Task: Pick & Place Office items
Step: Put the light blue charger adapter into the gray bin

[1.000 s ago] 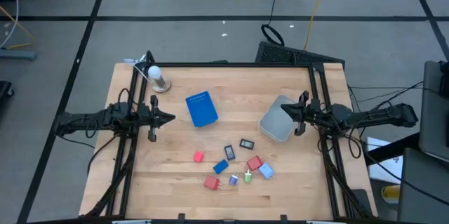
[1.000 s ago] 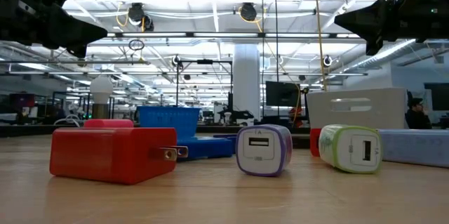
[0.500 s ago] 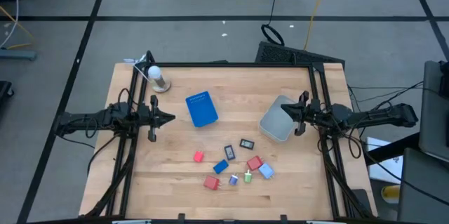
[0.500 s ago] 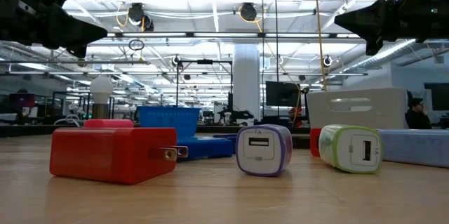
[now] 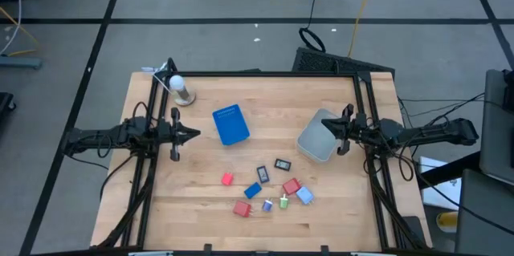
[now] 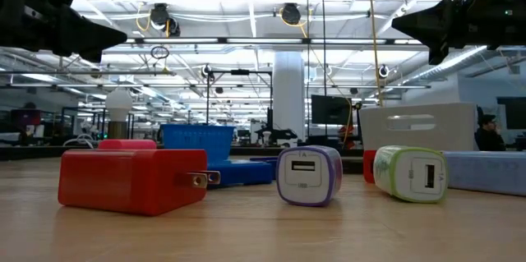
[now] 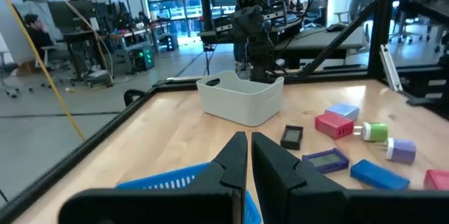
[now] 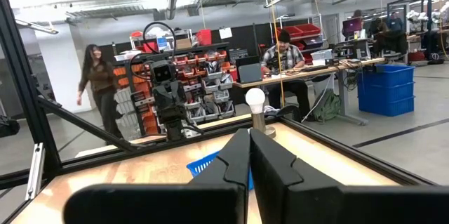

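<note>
The office items lie in a loose cluster near the table's near edge: a red block [image 5: 227, 179], a second red block [image 5: 242, 209], a third red one [image 5: 291, 185], a blue block [image 5: 253, 191], a light-blue block [image 5: 304, 196], black bits [image 5: 282, 164] [image 5: 262, 174], a green bit [image 5: 283, 203] and a purple bit [image 5: 267, 206]. All rest flat on the wood. My left gripper [image 5: 197, 135] hovers shut at the table's left, beside the blue tray [image 5: 231, 123]. My right gripper [image 5: 327, 127] hovers shut over the grey bin [image 5: 316, 139]. In the low view the red block [image 6: 131, 180], purple bit [image 6: 308, 175] and green bit [image 6: 411, 173] stand close.
A small lamp with a white bulb [image 5: 180, 89] stands at the far left corner. Black frame rails [image 5: 152, 168] [image 5: 373, 160] run along both sides of the table. Bare wood lies between the tray, the bin and the cluster. People sit and walk in the room beyond.
</note>
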